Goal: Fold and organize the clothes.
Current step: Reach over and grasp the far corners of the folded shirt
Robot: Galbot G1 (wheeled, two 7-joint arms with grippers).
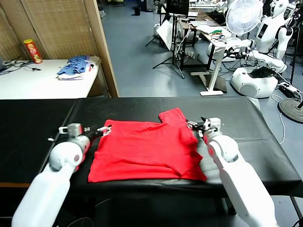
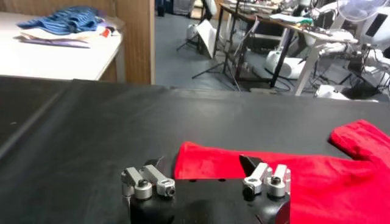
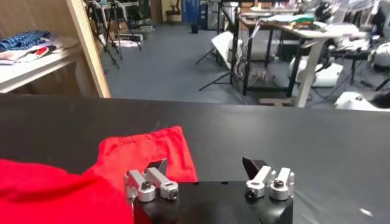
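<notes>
While both pairs of fingers stand spread wide and hold nothing, the left gripper sits at the far left corner of the red T-shirt, one dark fingertip over the cloth's edge and the other over bare black surface just beside it. The right gripper is parted just as far, with one fingertip at the hem of the red sleeve and the other over the bare worktop; whether any tip presses the cloth cannot be told.

Both arms reach forward low over the worktop from the near edge, white rounded forearms angled inward toward the shirt's two far corners, wrists level.

The T-shirt lies flat in the middle of the worktop, plain side up, a roughly rectangular shape with its right part folded over and one short sleeve sticking out toward the far side. Soft wrinkles run across the fabric. The worktop's cover is smooth, matte black sheeting with a few creases. On a white table well behind lies a blue striped pile.
</notes>
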